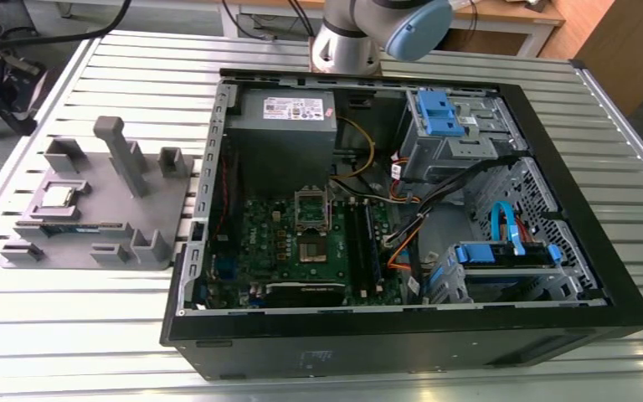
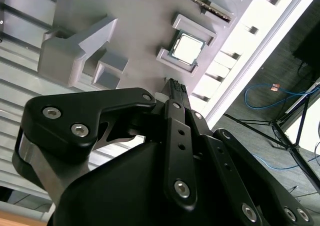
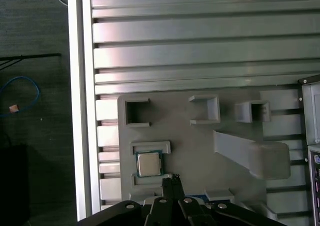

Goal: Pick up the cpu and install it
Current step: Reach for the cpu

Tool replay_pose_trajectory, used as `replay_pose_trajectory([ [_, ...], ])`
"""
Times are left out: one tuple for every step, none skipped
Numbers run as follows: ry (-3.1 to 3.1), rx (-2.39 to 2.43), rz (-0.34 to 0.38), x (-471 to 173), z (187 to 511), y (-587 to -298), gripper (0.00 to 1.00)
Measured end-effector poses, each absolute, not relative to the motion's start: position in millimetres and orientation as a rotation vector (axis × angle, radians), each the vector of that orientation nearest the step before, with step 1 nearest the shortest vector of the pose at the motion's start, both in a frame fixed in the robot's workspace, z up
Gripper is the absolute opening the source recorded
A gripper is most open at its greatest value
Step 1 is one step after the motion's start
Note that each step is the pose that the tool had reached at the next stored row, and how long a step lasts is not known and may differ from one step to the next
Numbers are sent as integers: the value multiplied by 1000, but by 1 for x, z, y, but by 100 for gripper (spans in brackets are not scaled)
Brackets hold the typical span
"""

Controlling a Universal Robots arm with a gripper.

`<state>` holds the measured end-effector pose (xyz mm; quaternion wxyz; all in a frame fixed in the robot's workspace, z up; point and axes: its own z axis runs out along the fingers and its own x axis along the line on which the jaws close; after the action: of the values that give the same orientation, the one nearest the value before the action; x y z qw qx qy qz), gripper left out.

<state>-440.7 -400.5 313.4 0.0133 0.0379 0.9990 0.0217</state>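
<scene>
The cpu (image 1: 59, 197), a small square chip with a silvery top, lies flat in a shallow recess of the grey block tray (image 1: 98, 251) at the exterior view's left. Both wrist views look down on the cpu (image 2: 188, 47) (image 3: 149, 164) from well above. My gripper (image 2: 175, 88) (image 3: 171, 182) hangs over the tray, its black fingers pressed together with nothing between them, tips close beside the chip in the picture and clearly higher than it. The motherboard socket (image 1: 315, 245) sits in the open computer case (image 1: 589, 251) with its metal frame swung up.
A tall grey post rises from the tray close to the chip's recess. A long green memory stick (image 1: 70, 226) lies along the tray's near side. Cables and blue drive cages (image 1: 450, 117) crowd the case. The slatted metal table (image 1: 76, 352) ends just beyond the tray.
</scene>
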Motion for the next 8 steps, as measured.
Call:
replay_pose_trajectory([
  [3112, 118, 68, -442, 313, -401, 11],
  [3112, 118, 68, -442, 312, -401, 11],
  [3112, 118, 68, -443, 311, -401, 11],
  [3112, 118, 68, -444, 311, -401, 11],
  [3112, 118, 68, -445, 310, -401, 11],
  [3112, 118, 68, -446, 310, -401, 11],
  [3112, 118, 68, -447, 309, -401, 11],
  [3112, 118, 68, -447, 309, -401, 11],
])
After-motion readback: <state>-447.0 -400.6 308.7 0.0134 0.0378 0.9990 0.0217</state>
